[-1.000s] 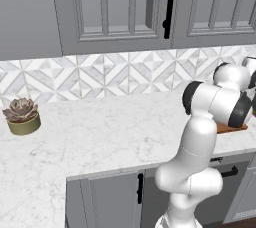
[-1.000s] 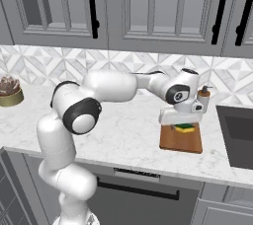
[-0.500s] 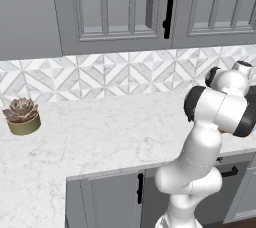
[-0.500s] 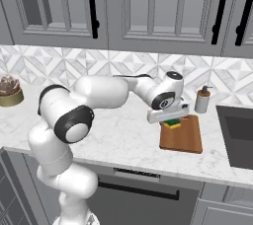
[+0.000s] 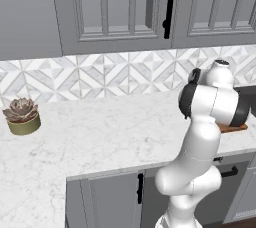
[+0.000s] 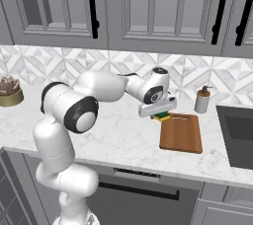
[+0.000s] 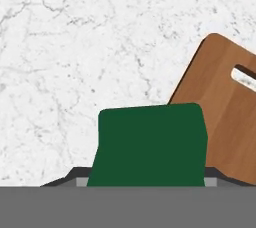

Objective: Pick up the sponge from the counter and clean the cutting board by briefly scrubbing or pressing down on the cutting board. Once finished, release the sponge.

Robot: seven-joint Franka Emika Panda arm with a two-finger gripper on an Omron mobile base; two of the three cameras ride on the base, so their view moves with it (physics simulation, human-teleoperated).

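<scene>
My gripper [image 6: 160,114] is shut on the sponge [image 6: 161,117], a small block with a dark green top over yellow. It hangs just off the far left corner of the reddish-brown cutting board [image 6: 182,133]. In the hand view the green sponge [image 7: 152,144] hides the fingertips. There it sits over white marble counter [image 7: 75,57], and the cutting board [image 7: 225,117] with its handle slot lies to the right. In the left base view the arm hides all but a sliver of the board [image 5: 233,128].
A soap dispenser [image 6: 201,100] stands behind the board by the backsplash. A dark sink [image 6: 239,132] lies to the right. A potted succulent [image 6: 9,91] sits at the far left of the counter [image 6: 113,130]. Grey wall cabinets hang above.
The gripper has carried the sponge left, from over the middle of the cutting board to just beyond its far left corner. It has stayed shut.
</scene>
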